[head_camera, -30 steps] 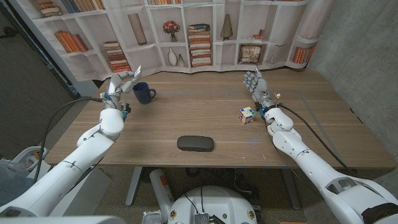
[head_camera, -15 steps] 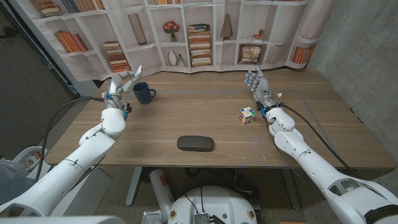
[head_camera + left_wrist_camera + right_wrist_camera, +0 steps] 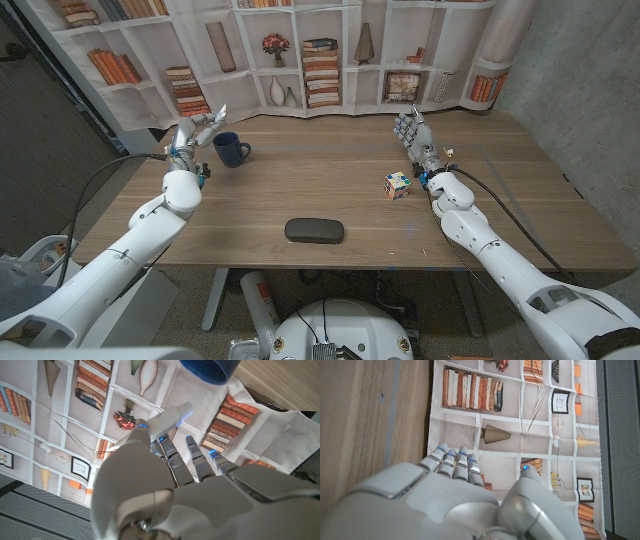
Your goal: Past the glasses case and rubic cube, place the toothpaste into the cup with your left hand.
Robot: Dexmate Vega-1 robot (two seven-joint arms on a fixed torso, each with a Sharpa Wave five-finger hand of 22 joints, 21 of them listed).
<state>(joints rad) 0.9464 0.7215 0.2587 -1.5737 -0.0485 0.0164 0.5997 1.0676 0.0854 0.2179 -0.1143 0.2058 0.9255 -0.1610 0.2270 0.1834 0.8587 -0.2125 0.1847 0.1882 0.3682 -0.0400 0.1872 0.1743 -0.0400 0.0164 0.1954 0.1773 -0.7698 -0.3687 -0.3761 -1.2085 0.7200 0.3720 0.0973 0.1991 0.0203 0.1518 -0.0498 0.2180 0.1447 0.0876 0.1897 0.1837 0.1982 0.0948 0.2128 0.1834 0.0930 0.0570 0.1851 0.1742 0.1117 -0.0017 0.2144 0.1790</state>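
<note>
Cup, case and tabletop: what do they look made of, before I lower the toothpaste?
Cup: likely glazed ceramic; dark blue, thick wall, loop handle, glossy in the left wrist view.
Glasses case: a dark matte shell, plastic or leatherette; I cannot tell which.
Table: wood or wood-look laminate, with visible grain and a satin surface.
Toothpaste, held by the left hand: a white tube, probably plastic.

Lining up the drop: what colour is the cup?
Dark navy blue, clearest in the head view: the cup beside the left hand.
</note>
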